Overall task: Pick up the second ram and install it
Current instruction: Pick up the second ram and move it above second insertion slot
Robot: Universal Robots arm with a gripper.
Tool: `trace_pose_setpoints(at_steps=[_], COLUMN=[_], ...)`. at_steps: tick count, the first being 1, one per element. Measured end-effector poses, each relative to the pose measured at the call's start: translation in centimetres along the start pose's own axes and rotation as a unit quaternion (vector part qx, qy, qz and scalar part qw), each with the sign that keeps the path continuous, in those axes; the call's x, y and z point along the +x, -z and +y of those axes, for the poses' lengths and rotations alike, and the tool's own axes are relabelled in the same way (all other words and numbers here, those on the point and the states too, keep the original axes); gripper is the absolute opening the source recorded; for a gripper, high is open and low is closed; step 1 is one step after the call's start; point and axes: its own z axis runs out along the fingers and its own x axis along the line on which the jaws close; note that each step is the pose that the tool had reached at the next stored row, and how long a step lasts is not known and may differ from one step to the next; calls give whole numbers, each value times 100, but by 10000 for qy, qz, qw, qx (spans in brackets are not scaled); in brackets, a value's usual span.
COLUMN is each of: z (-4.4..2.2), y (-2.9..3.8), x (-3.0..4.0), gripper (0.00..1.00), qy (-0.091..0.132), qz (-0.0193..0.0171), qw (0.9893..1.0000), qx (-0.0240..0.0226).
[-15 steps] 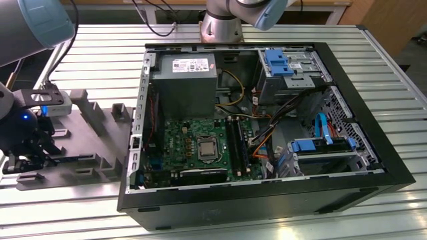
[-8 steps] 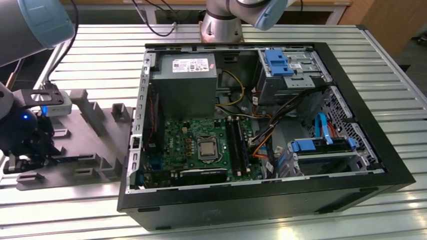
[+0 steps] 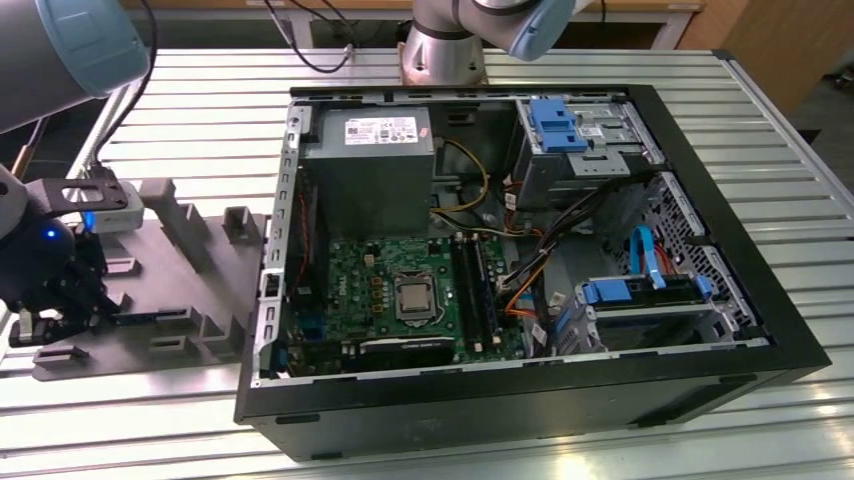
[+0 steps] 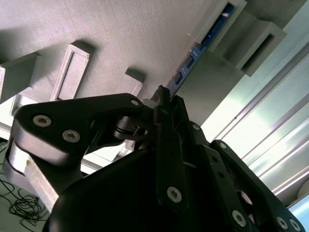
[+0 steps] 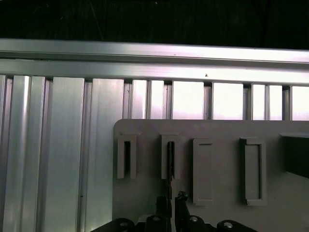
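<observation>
The arm is a grey metal tube with light-blue joint caps, at the upper left and top centre of the exterior view. Its gripper is matte black, with flat links and silver screws.

Open black computer case lies sideways on the slatted metal table. Inside it, a grey power supply adjoins the green motherboard. Grey fixture stands just beside the case.
</observation>
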Motion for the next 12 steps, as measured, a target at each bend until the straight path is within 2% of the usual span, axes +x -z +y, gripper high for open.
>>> trace_pose_setpoints(at_steps=[12], z=[-12], y=[-6], x=[0], gripper=[21], qy=[0], qz=[0], qw=[10000], qx=[0])
